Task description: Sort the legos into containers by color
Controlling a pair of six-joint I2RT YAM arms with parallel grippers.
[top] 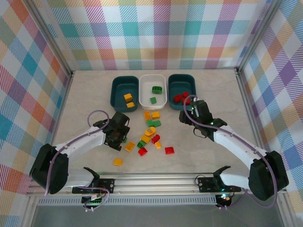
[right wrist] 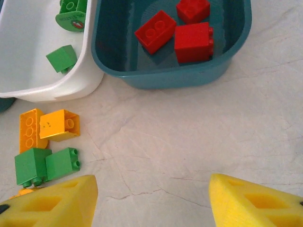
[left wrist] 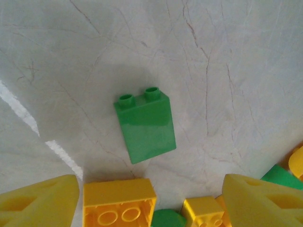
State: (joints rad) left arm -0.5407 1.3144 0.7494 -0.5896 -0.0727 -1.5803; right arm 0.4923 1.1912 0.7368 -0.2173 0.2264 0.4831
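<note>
At the back stand three tubs: a left teal tub (top: 113, 92) with yellow bricks (top: 128, 98), a white tub (top: 152, 77) with green bricks (top: 156, 89), and a right teal tub (top: 182, 75) with red bricks (right wrist: 193, 42). Loose legos (top: 150, 131) in all three colours lie mid-table. My left gripper (top: 123, 137) hangs open at the pile's left edge; a green brick (left wrist: 146, 124) lies ahead of it and a yellow brick (left wrist: 119, 202) sits between its fingers (left wrist: 38, 201), untouched on the right side. My right gripper (right wrist: 152, 203) is open over bare table just short of the red tub's wall (right wrist: 165, 78).
In the right wrist view, two orange bricks (right wrist: 47, 125) and two green bricks (right wrist: 45, 165) lie left of the gripper, below the white tub's wall (right wrist: 90, 71). Stray red bricks (top: 169, 150) and a yellow one (top: 117, 161) lie nearer the front rail. Checked walls enclose the table.
</note>
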